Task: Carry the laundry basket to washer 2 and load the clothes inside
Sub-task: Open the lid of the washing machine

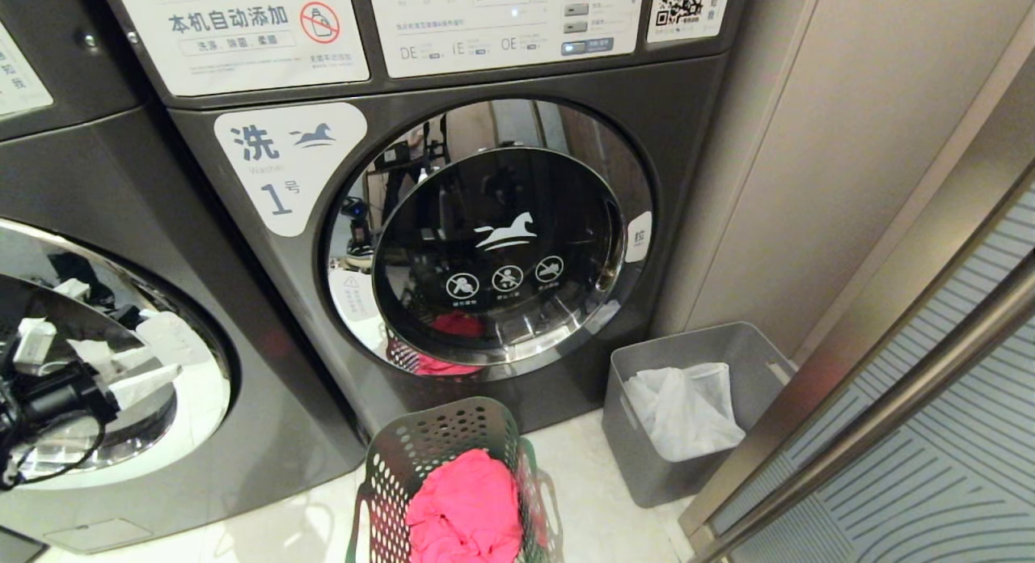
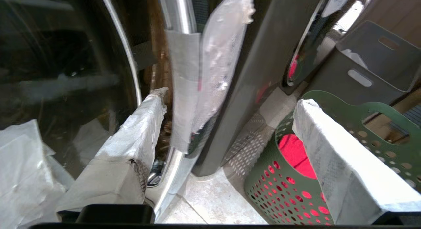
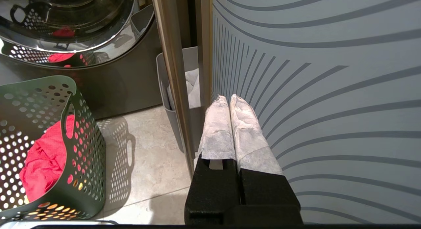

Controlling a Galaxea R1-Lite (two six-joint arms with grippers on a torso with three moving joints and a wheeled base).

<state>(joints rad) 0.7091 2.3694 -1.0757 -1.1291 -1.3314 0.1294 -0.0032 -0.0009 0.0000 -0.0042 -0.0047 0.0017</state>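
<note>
Standing wide apart, the tape-wrapped fingers (image 2: 131, 150) of the left gripper (image 2: 227, 130) hold nothing; one fingertip sits close against the chrome rim of the washer door (image 2: 65, 74) on the left machine, the other hangs over the laundry basket (image 2: 283, 192) on the far side of the gap. Between the two fingers, just ahead, a taped patch (image 2: 200, 87) covers the door's edge; whether any finger touches it cannot be told. In the head view only a dark piece of that arm shows at the left border, and the left machine is cut off there, so its number label is out of sight; the machine in the middle (image 1: 501, 247) carries a label reading 1, its door closed, with a pink reflection low in the glass. The green perforated basket stands upright on the pale floor (image 1: 598, 474) in front of that middle machine, its open mouth facing up and red-pink clothes (image 1: 465, 510) heaped inside; its near end is cut off by the frame, so its long axis cannot be judged. The right gripper (image 3: 229, 99) has its fingers pressed together on nothing, close before a striped panel (image 3: 329, 90), with the basket off to its side and a grey bin (image 1: 687, 409) holding white cloth beyond a metal post.
</note>
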